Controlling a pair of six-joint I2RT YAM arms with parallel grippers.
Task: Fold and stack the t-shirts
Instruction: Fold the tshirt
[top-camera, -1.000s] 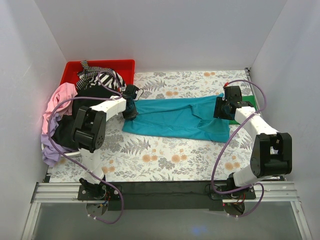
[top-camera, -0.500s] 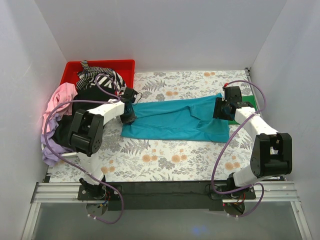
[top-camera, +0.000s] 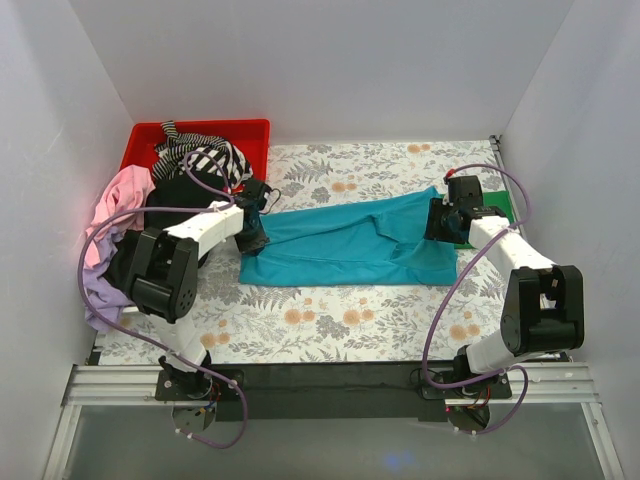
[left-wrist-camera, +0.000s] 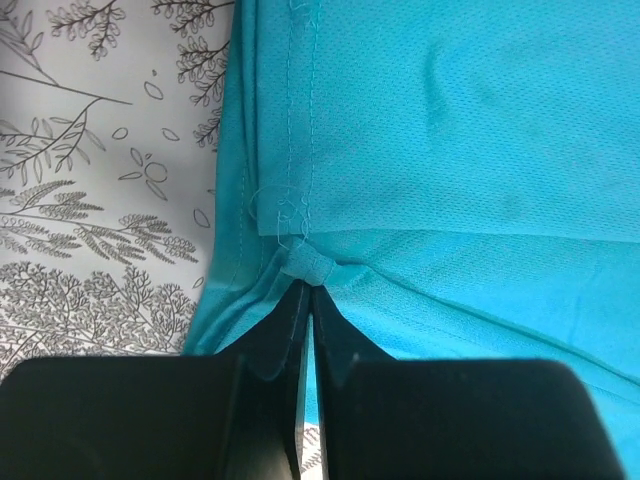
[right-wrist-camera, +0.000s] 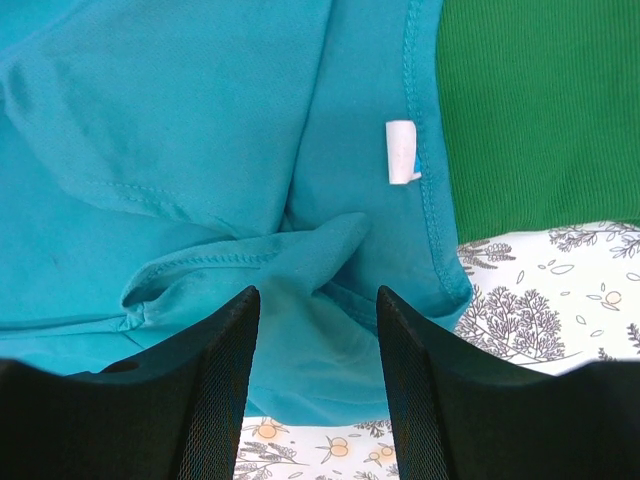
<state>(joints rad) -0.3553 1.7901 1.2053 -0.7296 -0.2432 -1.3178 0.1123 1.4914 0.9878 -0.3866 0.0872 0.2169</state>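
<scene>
A teal t-shirt (top-camera: 350, 245) lies spread sideways across the flowered table (top-camera: 330, 320). My left gripper (top-camera: 254, 228) is at its left edge, shut on a pinched fold of the teal cloth (left-wrist-camera: 306, 264) beside a stitched hem; its jaws stand together (left-wrist-camera: 308, 288). My right gripper (top-camera: 441, 220) is open over the shirt's right end, its fingers either side of a rumpled fold (right-wrist-camera: 315, 300), holding nothing. A white label (right-wrist-camera: 402, 152) shows on the teal cloth (right-wrist-camera: 200, 120). A green t-shirt (right-wrist-camera: 530, 110) lies flat just right of it (top-camera: 497, 212).
A red bin (top-camera: 190, 135) stands at the back left. A heap of shirts spills from it: striped (top-camera: 205, 155), pink (top-camera: 115, 200), black (top-camera: 130, 262), lilac (top-camera: 100, 300). White walls close in on three sides.
My left gripper has drawn the teal shirt's left edge leftward and nearer, stretching the cloth wider. The left elbow swung left. The right arm has stayed put.
</scene>
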